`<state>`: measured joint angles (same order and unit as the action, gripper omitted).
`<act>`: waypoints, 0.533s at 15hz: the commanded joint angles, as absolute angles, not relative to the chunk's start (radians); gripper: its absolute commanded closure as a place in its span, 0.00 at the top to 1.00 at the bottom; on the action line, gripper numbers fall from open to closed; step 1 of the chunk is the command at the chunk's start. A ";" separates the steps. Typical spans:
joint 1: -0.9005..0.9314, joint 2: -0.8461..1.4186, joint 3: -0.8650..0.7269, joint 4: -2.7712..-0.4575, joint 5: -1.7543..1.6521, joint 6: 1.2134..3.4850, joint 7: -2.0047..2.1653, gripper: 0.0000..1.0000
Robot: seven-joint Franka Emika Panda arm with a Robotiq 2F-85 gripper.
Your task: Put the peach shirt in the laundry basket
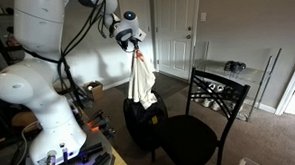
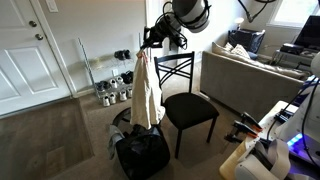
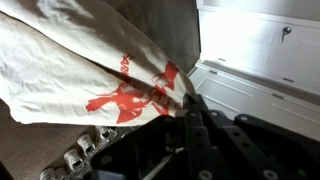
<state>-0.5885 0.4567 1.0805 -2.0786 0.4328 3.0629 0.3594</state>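
Note:
The peach shirt [image 1: 140, 81] is a pale cream cloth with a red print. It hangs from my gripper [image 1: 135, 40] in both exterior views, its lower edge just above the black laundry basket [image 1: 141, 123]. In an exterior view the shirt [image 2: 145, 92] hangs straight over the basket [image 2: 141, 155]. My gripper [image 2: 150, 42] is shut on the shirt's top. In the wrist view the shirt [image 3: 80, 65] spreads away from my shut fingers [image 3: 183, 110].
A black metal chair [image 1: 199, 115] stands right beside the basket; it also shows in an exterior view [image 2: 187, 105]. Shoes [image 2: 112, 92] line the wall by a white door [image 2: 30, 50]. A sofa [image 2: 250, 70] stands behind the chair.

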 commanded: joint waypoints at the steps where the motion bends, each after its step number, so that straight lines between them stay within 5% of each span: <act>1: -0.629 0.474 1.164 -2.092 0.420 3.053 0.298 0.00; 8: -0.504 0.490 1.084 -2.047 0.384 3.139 0.318 0.00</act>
